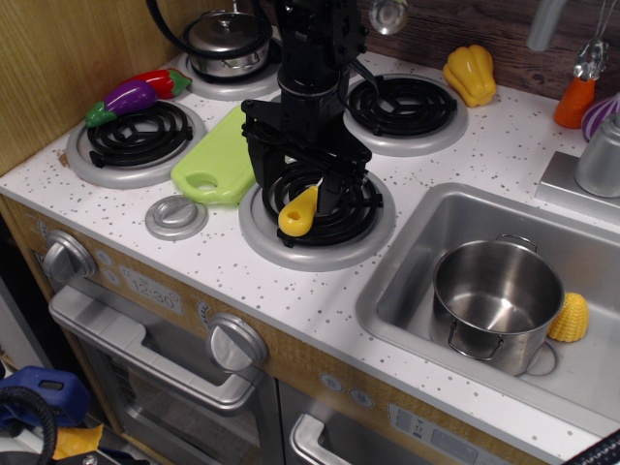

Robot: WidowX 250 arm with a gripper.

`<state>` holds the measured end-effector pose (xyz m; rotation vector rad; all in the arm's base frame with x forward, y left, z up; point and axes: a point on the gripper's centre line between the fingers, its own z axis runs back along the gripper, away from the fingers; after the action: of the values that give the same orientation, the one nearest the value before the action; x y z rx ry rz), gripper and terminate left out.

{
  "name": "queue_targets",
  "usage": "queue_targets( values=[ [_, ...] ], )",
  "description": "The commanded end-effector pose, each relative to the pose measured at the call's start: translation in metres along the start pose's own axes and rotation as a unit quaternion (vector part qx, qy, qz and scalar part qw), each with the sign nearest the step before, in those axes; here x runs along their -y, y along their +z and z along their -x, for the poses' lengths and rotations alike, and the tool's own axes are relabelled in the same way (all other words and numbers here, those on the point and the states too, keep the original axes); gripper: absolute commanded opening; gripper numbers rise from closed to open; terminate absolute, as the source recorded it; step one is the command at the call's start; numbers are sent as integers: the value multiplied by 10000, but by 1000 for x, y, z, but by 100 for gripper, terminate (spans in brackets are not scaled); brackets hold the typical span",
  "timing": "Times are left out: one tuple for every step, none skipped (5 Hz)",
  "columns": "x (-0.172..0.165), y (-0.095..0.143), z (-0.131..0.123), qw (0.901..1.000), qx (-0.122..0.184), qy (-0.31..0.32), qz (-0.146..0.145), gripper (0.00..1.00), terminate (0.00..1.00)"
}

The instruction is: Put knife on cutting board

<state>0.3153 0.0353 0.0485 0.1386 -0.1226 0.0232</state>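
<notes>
The knife [297,213] lies on the front middle burner [363,237]. Its yellow bulbous handle points toward the stove front, and its blade is hidden under my gripper. My black gripper [300,184] hangs straight down over that burner with its jaws spread wide. One finger [260,165] stands left of the knife and the other to its right, so the knife lies between them. The lime-green cutting board [221,150] lies flat just left of the burner, its oval hole toward the front. The finger left of the knife is close to the board's right edge.
A purple eggplant [131,97] and a red pepper [167,79] lie by the left burner. A lidded pot [228,39] sits at the back left and a yellow pepper [470,73] at the back right. The sink [407,242] on the right holds a steel pot [496,300] and corn [570,318]. A grey disc [176,217] sits in front of the board.
</notes>
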Motion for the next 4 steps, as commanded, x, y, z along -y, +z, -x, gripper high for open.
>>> queue_targets(
  values=[
    [0,0,0,10000,0,0,0,100,0],
    [0,-9,-5,9999,109,-43,47,100,0],
    [-3,-15,-10,9997,169,-98,113,100,0],
    [-3,-20,-11,9996,218,-105,123,100,0]
  ],
)
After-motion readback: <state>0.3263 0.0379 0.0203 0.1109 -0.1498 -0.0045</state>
